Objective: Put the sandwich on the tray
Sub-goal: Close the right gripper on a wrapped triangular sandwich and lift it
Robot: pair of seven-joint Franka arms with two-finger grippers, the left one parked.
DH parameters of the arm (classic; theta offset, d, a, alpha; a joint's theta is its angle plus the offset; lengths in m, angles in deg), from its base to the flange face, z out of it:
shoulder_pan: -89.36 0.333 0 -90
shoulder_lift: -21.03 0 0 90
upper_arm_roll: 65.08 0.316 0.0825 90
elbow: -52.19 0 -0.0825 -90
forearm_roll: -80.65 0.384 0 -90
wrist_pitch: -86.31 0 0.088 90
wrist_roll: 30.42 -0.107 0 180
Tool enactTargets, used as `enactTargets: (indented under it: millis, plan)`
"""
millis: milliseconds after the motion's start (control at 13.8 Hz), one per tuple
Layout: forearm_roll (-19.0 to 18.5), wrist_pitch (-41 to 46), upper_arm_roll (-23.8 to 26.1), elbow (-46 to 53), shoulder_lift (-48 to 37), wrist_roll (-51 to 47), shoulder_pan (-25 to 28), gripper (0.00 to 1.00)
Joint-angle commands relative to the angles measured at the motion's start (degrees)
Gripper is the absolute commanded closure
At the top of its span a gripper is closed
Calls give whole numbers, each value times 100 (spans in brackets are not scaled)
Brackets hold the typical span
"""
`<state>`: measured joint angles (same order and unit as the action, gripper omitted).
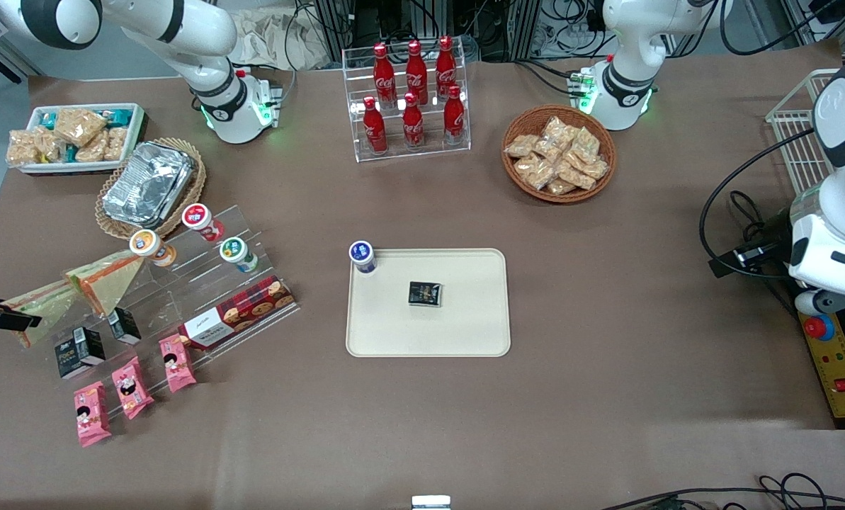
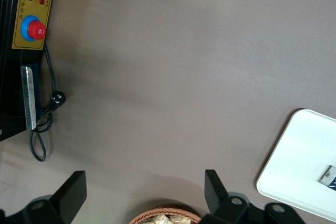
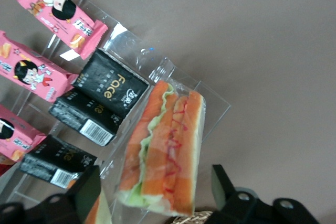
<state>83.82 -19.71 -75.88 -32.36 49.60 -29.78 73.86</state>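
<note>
Two wrapped triangular sandwiches lie at the working arm's end of the table. One sandwich lies at my gripper; the second sandwich lies beside it, leaning on the clear stand. In the right wrist view the sandwich shows its orange, red and green layers between my open gripper's fingers, with small gaps on both sides. The cream tray lies mid-table, far from the gripper, and holds a small black box. The tray's corner shows in the left wrist view.
A clear stepped stand holds lidded cups, a cookie box, black boxes and pink snack packs. A blue-lidded cup stands at the tray's corner. A foil container, white snack bin, cola rack and snack basket stand farther back.
</note>
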Motion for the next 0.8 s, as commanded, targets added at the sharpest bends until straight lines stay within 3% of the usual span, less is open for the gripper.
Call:
enactTargets:
  millis: [0, 145, 726]
  plan:
    - [105, -94, 42, -79, -36, -38, -76, 61]
    - [105, -102, 42, -61, -62, -29, -58, 75]
    - [35, 440, 130, 369, -510, 68, 275, 75]
